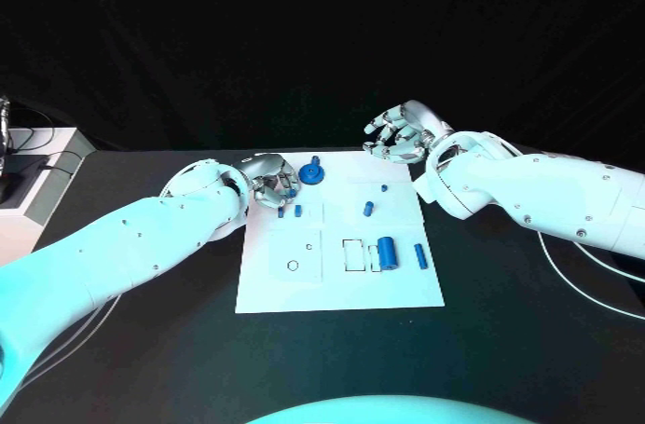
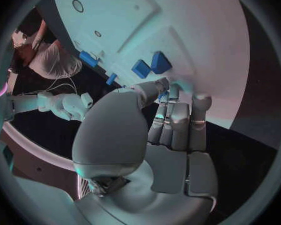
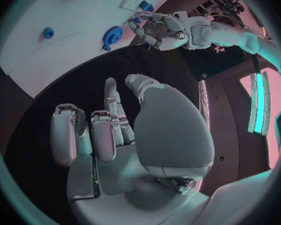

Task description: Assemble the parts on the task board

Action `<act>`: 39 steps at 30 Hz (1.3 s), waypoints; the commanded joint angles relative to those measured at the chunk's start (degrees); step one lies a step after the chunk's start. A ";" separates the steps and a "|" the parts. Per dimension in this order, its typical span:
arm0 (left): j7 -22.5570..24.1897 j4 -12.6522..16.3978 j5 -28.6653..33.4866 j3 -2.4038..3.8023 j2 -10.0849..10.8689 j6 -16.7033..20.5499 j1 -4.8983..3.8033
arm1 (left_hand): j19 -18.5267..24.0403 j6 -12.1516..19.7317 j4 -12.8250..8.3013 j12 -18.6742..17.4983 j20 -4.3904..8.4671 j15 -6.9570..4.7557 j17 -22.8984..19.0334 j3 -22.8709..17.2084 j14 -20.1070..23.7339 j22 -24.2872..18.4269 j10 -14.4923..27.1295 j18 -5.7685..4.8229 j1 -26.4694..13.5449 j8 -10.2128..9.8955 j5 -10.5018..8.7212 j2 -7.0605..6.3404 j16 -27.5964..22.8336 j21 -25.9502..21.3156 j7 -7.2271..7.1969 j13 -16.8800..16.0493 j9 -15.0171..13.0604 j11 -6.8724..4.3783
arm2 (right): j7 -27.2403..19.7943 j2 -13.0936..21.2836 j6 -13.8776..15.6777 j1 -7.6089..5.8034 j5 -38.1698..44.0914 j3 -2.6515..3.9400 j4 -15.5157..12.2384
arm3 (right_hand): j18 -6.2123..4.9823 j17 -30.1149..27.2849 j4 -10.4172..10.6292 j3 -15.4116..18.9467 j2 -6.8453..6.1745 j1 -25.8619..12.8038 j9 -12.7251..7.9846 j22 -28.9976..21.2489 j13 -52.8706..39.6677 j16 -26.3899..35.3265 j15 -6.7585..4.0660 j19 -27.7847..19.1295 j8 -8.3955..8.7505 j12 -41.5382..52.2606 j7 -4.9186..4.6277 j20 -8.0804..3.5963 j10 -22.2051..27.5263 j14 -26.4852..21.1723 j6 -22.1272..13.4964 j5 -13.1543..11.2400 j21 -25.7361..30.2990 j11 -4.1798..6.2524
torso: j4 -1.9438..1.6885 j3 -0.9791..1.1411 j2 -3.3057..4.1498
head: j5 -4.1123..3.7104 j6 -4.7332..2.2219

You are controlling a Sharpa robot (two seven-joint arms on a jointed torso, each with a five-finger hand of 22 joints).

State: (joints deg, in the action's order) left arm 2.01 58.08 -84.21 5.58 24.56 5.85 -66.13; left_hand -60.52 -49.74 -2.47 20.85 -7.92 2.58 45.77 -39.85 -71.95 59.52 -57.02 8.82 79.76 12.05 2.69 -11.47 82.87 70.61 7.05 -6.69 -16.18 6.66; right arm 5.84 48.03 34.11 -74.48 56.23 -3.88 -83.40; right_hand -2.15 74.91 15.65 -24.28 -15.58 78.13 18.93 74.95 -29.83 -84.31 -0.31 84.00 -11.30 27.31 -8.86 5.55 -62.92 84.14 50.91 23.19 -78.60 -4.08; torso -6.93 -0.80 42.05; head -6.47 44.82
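Right now my left hand sits low over the far left corner of the task board, fingers bent inward over the plate. In the left wrist view two small blue parts lie just beyond my fingertips, but whether I am pinching anything I cannot tell. My right hand hangs above the black table just past the board's far right corner, palm turned down, fingers loosely spread and holding nothing.

On the board I count eight blue parts: a round disc part at the far edge beside my left hand, two short pegs near that hand, a small piece at its fingertips, a small round stud and a short peg in the middle, a thick cylinder and a thin bar on the right side.
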 commanded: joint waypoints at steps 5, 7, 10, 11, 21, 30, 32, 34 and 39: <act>-0.72 0.41 -0.28 0.03 0.63 0.87 0.12 | -0.02 0.77 -0.31 0.61 -0.48 0.19 -0.22 0.09 0.15 0.13 0.73 -0.66 -0.21 -0.52 0.15 -0.42 0.00 0.06 -0.10 -0.22 0.17 0.13 | 0.21 0.17 -1.17 0.11 0.71 -0.04 0.13 | -0.57 2.72 -0.20 -0.47 0.12 -0.55 0.15 6.56 0.87 0.16 0.00 1.63 -0.26 -1.14 -0.41 -0.16 0.05 3.01 0.13 -0.02 0.32 -0.20 | -0.04 -0.04 -0.01 | -0.11 -0.05; -0.88 0.55 -0.26 0.10 0.99 0.91 0.13 | 0.11 0.92 -0.33 0.68 -0.50 0.21 -0.64 0.10 0.35 -0.01 0.91 -0.62 -0.20 -0.64 0.15 -0.45 -0.06 -0.03 -0.16 -0.28 0.22 0.16 | 0.25 0.24 -1.75 0.13 0.85 -0.07 0.24 | -0.57 2.93 -0.65 -0.73 0.08 -0.06 0.20 6.58 1.48 0.06 -0.01 1.67 -0.34 -1.82 -0.41 -0.16 -0.08 3.08 0.25 -0.32 0.32 -0.19 | -0.06 -0.06 -0.03 | -0.15 -0.01; -1.00 0.65 0.41 0.38 1.63 1.23 0.14 | 0.60 0.88 -0.33 0.71 -0.66 0.45 -2.07 0.17 1.16 -0.47 2.23 -0.53 -0.29 -0.76 0.15 -0.53 -0.39 -0.34 -0.17 -0.39 0.27 0.50 | -0.32 0.31 -3.44 0.18 1.21 -0.14 0.67 | -0.55 3.66 -1.95 -1.78 0.13 1.44 0.33 6.65 3.02 -0.34 0.00 1.77 -0.56 -3.68 -0.46 -0.18 -0.15 3.30 0.71 -1.40 0.27 -0.24 | -0.04 -0.04 -0.07 | -0.21 -0.17; -1.03 0.67 0.86 0.58 1.96 1.35 0.14 | 0.91 0.83 -0.32 0.83 -0.79 0.62 -2.85 0.23 1.63 -0.74 2.95 -0.47 -0.34 -0.81 0.15 -0.57 -0.57 -0.54 -0.15 -0.50 0.29 0.70 | -0.78 0.33 -4.39 0.20 1.76 -0.18 0.98 | -0.53 3.79 -2.50 -2.33 0.23 1.99 0.39 6.73 3.81 -0.44 0.07 1.83 -0.67 -4.67 -0.50 -0.15 -0.13 3.34 1.07 -2.00 0.20 -0.32 | -0.04 -0.05 -0.10 | -0.21 -0.20; -0.10 1.05 5.01 4.18 5.01 3.67 0.32 | 10.76 -0.42 -1.37 0.52 -2.28 2.20 -20.22 -1.08 12.76 -8.76 10.26 1.71 1.24 -0.96 0.15 -0.38 -5.97 -6.31 1.49 0.22 0.38 2.65 | -3.65 0.51 -9.93 0.87 11.86 -0.50 4.07 | -0.61 4.03 -5.60 -4.93 0.12 3.85 0.87 6.63 9.48 -0.65 0.35 1.71 -1.38 -11.28 -0.22 0.10 -0.11 3.35 3.75 -4.20 0.62 -0.62 | -0.14 -0.10 -0.14 | -0.36 -0.93; 3.33 2.84 35.30 7.29 9.91 5.77 0.66 | 15.00 -2.46 0.74 4.10 -1.75 1.51 -25.18 -0.26 17.37 -11.19 7.92 1.77 -1.06 -0.09 0.11 0.28 -13.02 -10.43 3.92 0.31 0.18 1.72 | -1.41 -0.13 -10.26 2.14 28.71 -1.19 6.32 | -0.61 4.19 -6.69 -5.92 -0.22 3.76 0.99 6.72 12.61 -0.75 0.39 1.72 -1.32 -14.43 0.00 0.11 -1.23 3.37 4.24 -4.76 0.64 -0.65 | 0.00 0.03 0.06 | -1.15 -2.05; 4.47 4.27 43.94 7.53 11.61 4.69 1.22 | 15.71 -1.96 1.64 4.88 -1.92 1.60 -26.07 0.72 18.15 -12.45 7.40 1.74 -1.96 -0.32 0.12 0.31 -14.47 -12.45 4.21 0.34 0.30 1.67 | 0.00 -0.18 -10.65 2.41 31.91 -1.25 6.30 | -0.63 4.17 -6.80 -6.24 -0.35 3.50 0.96 6.70 13.65 -0.76 0.44 1.71 -1.15 -15.47 0.06 0.11 -1.58 3.38 4.21 -6.29 0.73 -0.67 | -0.07 0.01 0.01 | -1.55 -2.18; 6.44 6.04 52.12 7.78 13.58 2.90 2.06 | 16.37 -1.52 2.27 5.22 -2.16 1.84 -26.92 1.58 19.45 -13.72 7.57 1.68 -2.40 -0.51 0.13 0.27 -16.04 -14.47 4.38 0.50 0.39 1.80 | 1.61 -0.27 -11.60 2.62 35.04 -1.30 6.40 | -0.67 3.98 -6.75 -7.01 -0.61 3.06 0.88 6.57 14.96 -0.68 0.60 1.64 -0.88 -16.89 -0.06 0.22 -1.50 3.34 4.17 -8.95 0.99 -0.91 | -0.13 -0.03 -0.07 | -1.90 -2.17; 10.88 10.29 63.95 8.58 17.51 -0.03 4.06 | 15.44 -1.71 4.44 6.32 -2.44 1.85 -28.51 4.81 20.01 -17.52 6.84 1.77 -3.51 -0.14 0.10 0.32 -18.68 -19.65 3.95 0.91 0.26 1.51 | 4.28 -0.37 -14.28 3.04 39.37 -1.38 6.80 | -0.86 3.64 -6.82 -6.56 -1.18 2.03 0.72 5.99 16.52 -0.53 0.92 1.34 -0.43 -18.71 -0.02 0.47 -0.35 3.26 3.87 -10.16 1.93 -1.23 | -0.28 -0.26 -0.15 | -2.54 -2.08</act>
State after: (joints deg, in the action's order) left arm 7.17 67.33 -36.53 13.99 41.76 9.03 -62.26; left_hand -44.76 -51.32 1.88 26.97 -10.36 4.72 17.34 -35.33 -51.78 42.29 -49.95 10.20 76.44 11.67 2.69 -11.17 64.30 51.31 11.03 -5.84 -15.84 8.11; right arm 6.85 47.71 23.42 -71.55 88.02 -5.23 -76.75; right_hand -2.15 74.91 8.90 -31.14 -16.77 80.51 19.69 74.92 -13.41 -84.76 0.34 84.00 -11.91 8.71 -8.97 5.55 -63.71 83.93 54.94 13.16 -77.00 -5.52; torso -7.08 -0.90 41.97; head -8.68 42.69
